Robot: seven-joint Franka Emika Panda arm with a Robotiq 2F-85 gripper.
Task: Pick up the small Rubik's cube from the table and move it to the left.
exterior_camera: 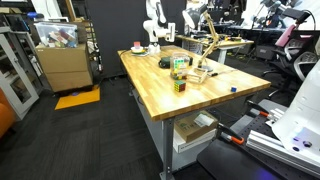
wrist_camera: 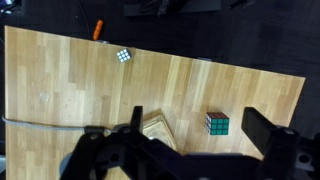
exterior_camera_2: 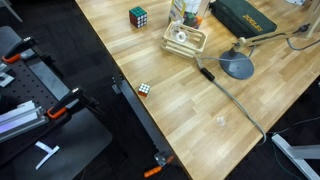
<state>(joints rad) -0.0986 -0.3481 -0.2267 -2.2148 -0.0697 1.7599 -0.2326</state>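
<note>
The small Rubik's cube (exterior_camera_2: 144, 89) lies on the wooden table (exterior_camera_2: 200, 120) close to its edge. It also shows in an exterior view (exterior_camera: 231, 88) as a tiny blue dot, and in the wrist view (wrist_camera: 123, 56) at the upper left. My gripper (wrist_camera: 198, 135) is open and empty, high above the table. Its two black fingers frame the larger multicoloured Rubik's cube (wrist_camera: 217, 123), well away from the small cube. The gripper itself shows in only one exterior view.
The larger cube (exterior_camera_2: 138, 16) stands near a wooden box (exterior_camera_2: 185, 40), a desk lamp (exterior_camera_2: 238, 65) with a long arm, and a dark case (exterior_camera_2: 243, 18). Orange-handled clamps (exterior_camera_2: 62, 110) sit beyond the table's edge.
</note>
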